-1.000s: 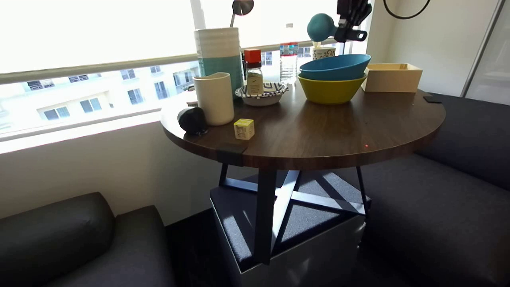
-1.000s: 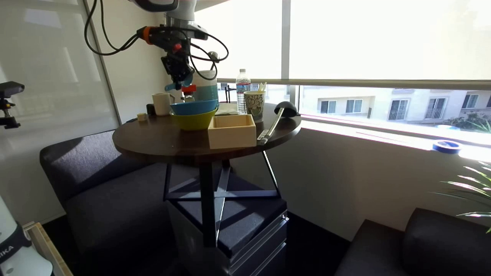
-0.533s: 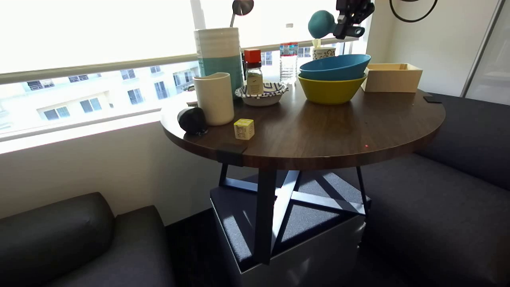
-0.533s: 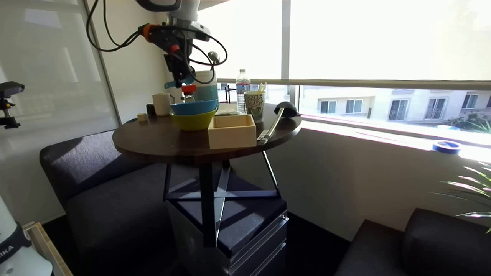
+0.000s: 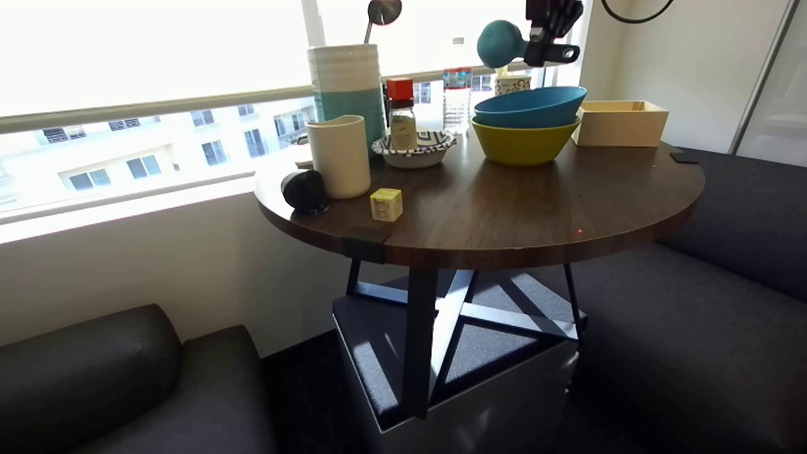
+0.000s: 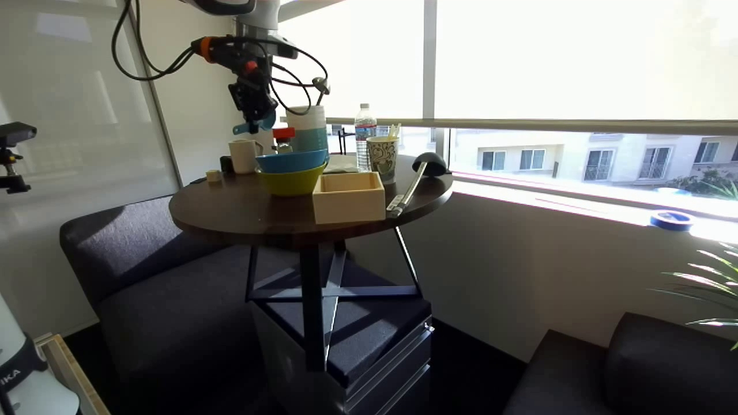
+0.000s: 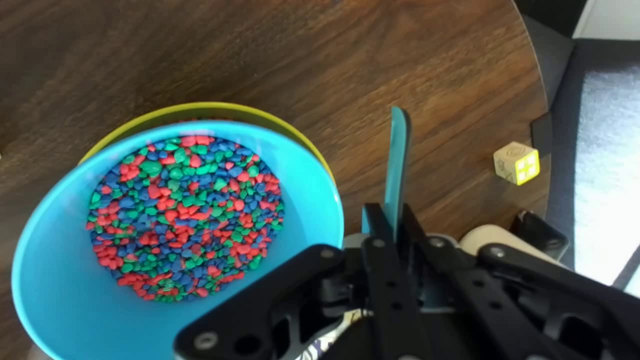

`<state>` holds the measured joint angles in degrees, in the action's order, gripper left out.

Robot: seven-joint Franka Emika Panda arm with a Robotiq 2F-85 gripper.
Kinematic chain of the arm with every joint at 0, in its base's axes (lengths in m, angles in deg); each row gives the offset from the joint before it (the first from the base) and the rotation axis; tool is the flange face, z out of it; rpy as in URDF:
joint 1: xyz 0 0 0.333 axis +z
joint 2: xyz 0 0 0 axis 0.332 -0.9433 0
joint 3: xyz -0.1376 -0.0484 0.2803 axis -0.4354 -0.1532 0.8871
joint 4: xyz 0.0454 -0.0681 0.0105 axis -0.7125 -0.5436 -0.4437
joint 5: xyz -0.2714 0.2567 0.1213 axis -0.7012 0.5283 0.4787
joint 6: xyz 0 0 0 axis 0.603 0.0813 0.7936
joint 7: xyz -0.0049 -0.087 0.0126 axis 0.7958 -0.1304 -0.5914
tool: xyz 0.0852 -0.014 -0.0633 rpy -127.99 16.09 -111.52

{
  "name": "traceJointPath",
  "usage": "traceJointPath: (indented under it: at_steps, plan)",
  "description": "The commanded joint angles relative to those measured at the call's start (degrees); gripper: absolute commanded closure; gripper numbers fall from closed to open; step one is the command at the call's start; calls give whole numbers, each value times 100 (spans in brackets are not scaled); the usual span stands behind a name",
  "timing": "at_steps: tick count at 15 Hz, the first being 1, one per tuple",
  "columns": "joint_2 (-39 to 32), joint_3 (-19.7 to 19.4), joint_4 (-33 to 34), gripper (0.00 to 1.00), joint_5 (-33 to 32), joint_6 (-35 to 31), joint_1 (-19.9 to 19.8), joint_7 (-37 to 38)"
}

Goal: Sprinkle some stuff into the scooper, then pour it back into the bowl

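Note:
The scooper (image 5: 499,44) is teal-blue with a round head and short handle. My gripper (image 5: 537,53) is shut on its handle and holds it in the air above the table. In an exterior view the head is on the window side; it also shows in an exterior view (image 6: 268,120). In the wrist view the handle (image 7: 396,155) sticks out between the fingertips (image 7: 392,217); the inside of the head is hidden. The bowl (image 7: 312,205) is wide, blue and tilted, with red, green and blue bits in it. The gripper is beside its right rim in the wrist view.
The blue bowl sits in a yellow-green bowl (image 5: 523,144). Around it stand a wooden box (image 5: 621,126), a red-capped bottle (image 5: 403,120), a patterned bowl (image 5: 416,159), a white mug (image 5: 342,157), a cube (image 5: 386,205), a tall vase (image 5: 343,75), a water bottle (image 5: 456,104) and a ladle (image 6: 429,164).
The gripper and the held scooper rise slightly, then shift left in both exterior views and dip a little in one exterior view. The grip stays shut on the handle. The table items have not moved.

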<state>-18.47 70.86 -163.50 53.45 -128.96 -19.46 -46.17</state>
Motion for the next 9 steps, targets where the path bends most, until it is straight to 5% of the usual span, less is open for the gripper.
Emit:
traceJointPath:
  at_steps: [1, 9]
  plan:
    - [418, 303, -306, 98, -750, 189, 191, -148]
    - [927, 938, -1176, 98, -2415, -176, 639, -110]
